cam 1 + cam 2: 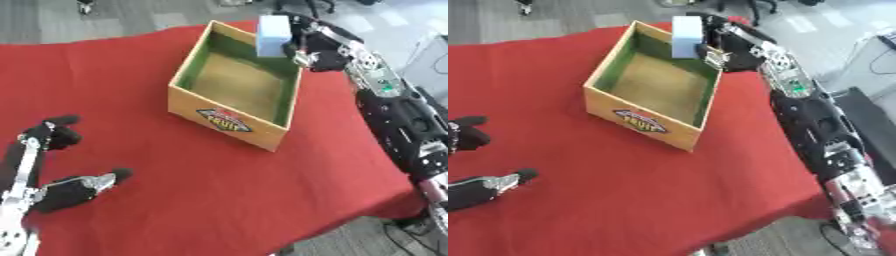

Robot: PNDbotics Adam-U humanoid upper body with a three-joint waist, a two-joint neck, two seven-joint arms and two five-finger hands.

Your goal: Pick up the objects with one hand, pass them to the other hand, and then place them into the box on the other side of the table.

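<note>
Left eye view gives me my right hand (pixel 317 52) grasping a light blue block (pixel 273 36) over the far corner of the cardboard box (pixel 229 121), which sits on the red tablecloth (pixel 201 190). My left hand (pixel 52 165) rests released near the lower left; grey floor (pixel 96 17) lies beyond.

A grey floor (pixel 131 17) of large tiles runs behind the table from 10 to 2 o'clock. At 12 o'clock stand dark chair legs (pixel 750 6); at 3 o'clock, a pale cabinet (pixel 429 60) catches even, diffuse light.
</note>
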